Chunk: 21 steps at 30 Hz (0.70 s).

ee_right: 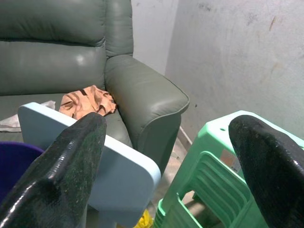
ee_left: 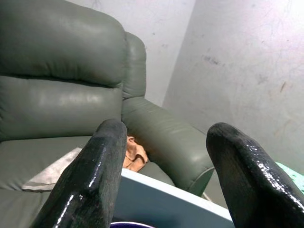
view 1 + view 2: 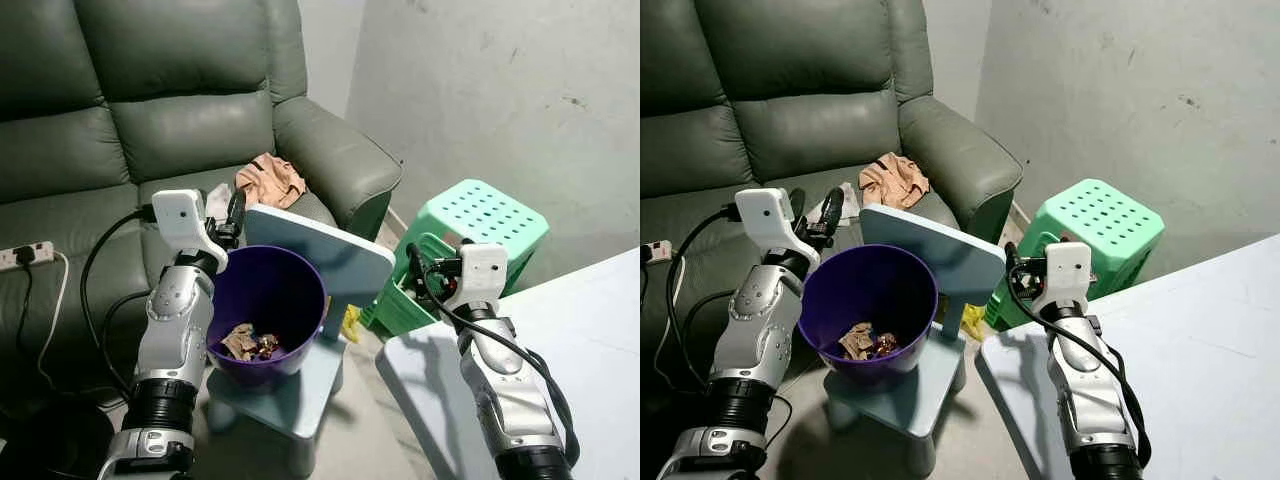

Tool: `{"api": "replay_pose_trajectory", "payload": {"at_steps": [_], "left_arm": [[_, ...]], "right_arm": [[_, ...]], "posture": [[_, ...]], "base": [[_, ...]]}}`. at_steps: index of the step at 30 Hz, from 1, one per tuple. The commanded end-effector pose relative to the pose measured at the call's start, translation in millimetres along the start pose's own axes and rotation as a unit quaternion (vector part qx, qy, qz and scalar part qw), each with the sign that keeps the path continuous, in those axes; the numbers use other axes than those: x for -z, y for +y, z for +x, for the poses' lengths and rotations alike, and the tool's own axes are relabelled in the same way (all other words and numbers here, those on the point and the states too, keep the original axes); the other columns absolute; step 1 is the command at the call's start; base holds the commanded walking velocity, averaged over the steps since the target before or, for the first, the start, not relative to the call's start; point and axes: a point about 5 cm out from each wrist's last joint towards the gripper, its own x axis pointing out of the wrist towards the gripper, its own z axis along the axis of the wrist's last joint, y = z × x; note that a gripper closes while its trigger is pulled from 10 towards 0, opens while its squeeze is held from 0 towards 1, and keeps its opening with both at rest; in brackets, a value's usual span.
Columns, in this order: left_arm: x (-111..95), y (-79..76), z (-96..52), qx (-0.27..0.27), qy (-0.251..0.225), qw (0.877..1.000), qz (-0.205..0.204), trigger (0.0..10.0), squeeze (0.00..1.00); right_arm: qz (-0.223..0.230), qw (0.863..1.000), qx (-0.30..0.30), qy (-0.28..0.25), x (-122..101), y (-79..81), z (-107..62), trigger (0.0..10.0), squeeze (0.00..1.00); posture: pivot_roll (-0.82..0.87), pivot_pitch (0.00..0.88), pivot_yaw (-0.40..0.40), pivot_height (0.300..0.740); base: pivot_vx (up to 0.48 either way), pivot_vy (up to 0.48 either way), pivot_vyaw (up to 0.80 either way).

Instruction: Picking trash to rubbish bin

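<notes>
A purple rubbish bin stands on the seat of a small pale blue chair. Crumpled brown trash lies at its bottom. On the green sofa seat behind rest a crumpled orange-brown piece and a white paper. My left gripper hovers over the bin's left rim, open and empty; in the left wrist view its fingers frame the chair back. My right gripper is raised between the chair and the green stool, open with nothing in it.
A green plastic stool stands by the wall at the right. A white table fills the lower right. A yellow scrap lies on the floor beside the chair. A power strip and cables sit on the sofa's left.
</notes>
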Motion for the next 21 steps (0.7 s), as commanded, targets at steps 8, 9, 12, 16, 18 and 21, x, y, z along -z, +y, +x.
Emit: {"api": "replay_pose_trajectory", "payload": {"at_steps": [8, 9, 12, 16, 18, 21], "left_arm": [[0.4, -6.0, 6.1, 0.008, 0.008, 1.000, 0.000, 10.0, 0.00], [0.9, -6.0, 6.3, 0.008, 0.011, 1.000, 0.000, 10.0, 0.00], [2.0, -5.9, 6.2, 0.008, 0.015, 1.000, 0.001, 10.0, 0.00], [2.6, -6.3, 6.1, 0.008, 0.015, 1.000, -0.001, 10.0, 0.00], [3.0, -6.1, 6.0, 0.007, 0.015, 1.000, -0.001, 10.0, 0.00], [3.4, -5.8, 5.9, 0.006, 0.015, 1.000, -0.002, 10.0, 0.00]], "right_arm": [[-0.006, 1.000, 0.009, 0.009, 6.7, -2.8, -4.1, 10.0, 0.00], [-0.006, 1.000, 0.009, 0.009, 6.6, -2.7, -4.2, 10.0, 0.00], [-0.006, 1.000, 0.009, 0.010, 7.2, -2.6, -5.0, 10.0, 0.00], [-0.007, 1.000, 0.008, 0.011, 7.5, -2.9, -5.4, 10.0, 0.00], [-0.008, 1.000, 0.008, 0.012, 7.8, -3.2, -5.7, 10.0, 0.00], [-0.009, 1.000, 0.008, 0.012, 8.0, -3.3, -6.0, 10.0, 0.00]], "posture": [[-0.02, 0.000, -0.048, 0.740], [-0.02, 0.000, -0.048, 0.740], [-0.02, 0.000, -0.050, 0.740], [-0.02, 0.000, -0.053, 0.740], [-0.02, 0.000, -0.054, 0.740], [-0.02, 0.000, -0.054, 0.740]], "base": [[0.000, 0.179, -0.74], [0.000, 0.000, -0.74], [0.000, 0.000, -0.74], [0.000, 0.000, -0.74], [0.000, 0.000, -0.74], [0.000, 0.000, -0.74]]}}
